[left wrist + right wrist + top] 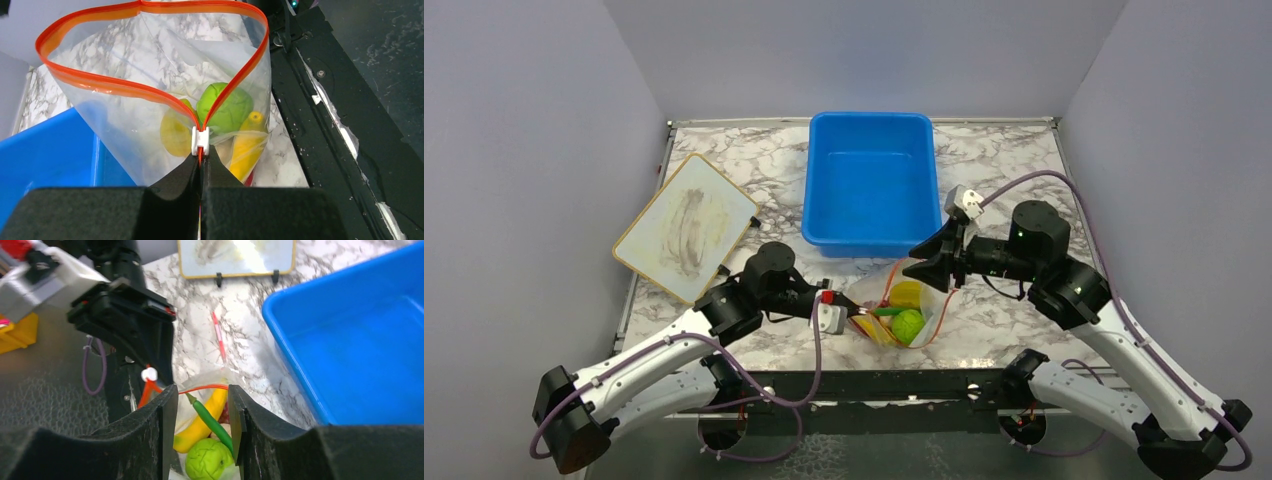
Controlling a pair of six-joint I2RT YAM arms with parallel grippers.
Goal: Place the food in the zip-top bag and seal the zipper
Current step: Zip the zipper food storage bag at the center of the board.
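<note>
The clear zip-top bag (929, 297) lies near the table's front edge with its mouth gaping. Its orange-red zipper (100, 82) forms an open loop. My left gripper (201, 155) is shut on the zipper strip just behind the white slider (201, 140); it also shows in the top view (852, 314). Inside the bag are a green cabbage (225, 105), a yellow banana (210, 412) and a green chili-shaped piece (212, 421). My right gripper (201, 392) is open, its fingers straddling the bag's other end from above without gripping; the top view shows it too (930, 268).
A blue plastic tub (869, 185) stands behind the bag, close to my right gripper. A whiteboard (686, 226) lies at the left. A thin red stick (218, 335) lies on the marble between the board and the bag. The black front ledge (345, 125) runs beside the bag.
</note>
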